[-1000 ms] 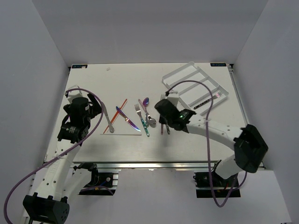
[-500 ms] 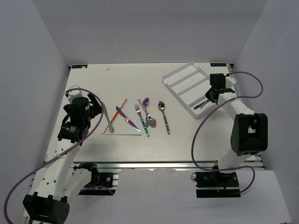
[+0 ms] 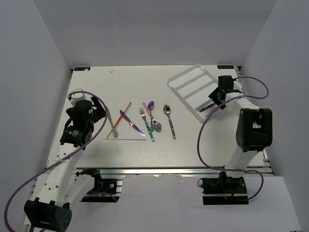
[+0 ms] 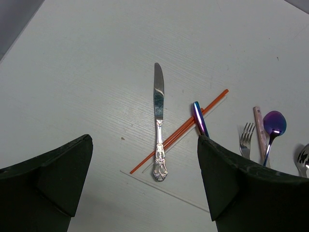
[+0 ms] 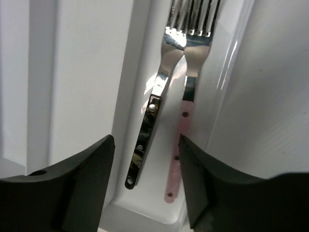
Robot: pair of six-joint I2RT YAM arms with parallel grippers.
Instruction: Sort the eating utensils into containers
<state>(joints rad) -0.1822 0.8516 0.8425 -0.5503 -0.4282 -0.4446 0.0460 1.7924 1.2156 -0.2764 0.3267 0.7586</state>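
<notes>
Fingers (image 5: 79,188) of the right gripper (image 5: 145,164) stood apart over 2 forks (image 5: 150,116) lying in the white tray (image 5: 82,72), and the left gripper (image 4: 145,181) was wide open above a knife (image 4: 158,111).

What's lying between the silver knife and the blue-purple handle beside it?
Thin orange sticks slant across that gap, meeting both knife and handle; the left wrist view shows it.

A white table (image 3: 140,84) with a faint wood grain forms the floor of a plain white booth, with 1 side wall (image 3: 38,63) to the left, 1 to the right and 1 behind. A small pale spot (image 3: 112,71) lies near the table's far edge. 1 dark tag (image 3: 81,68) marks the far left corner, and a second tag (image 3: 225,66) marks the far right. A metal rail (image 3: 154,170) runs along the near edge.
</notes>
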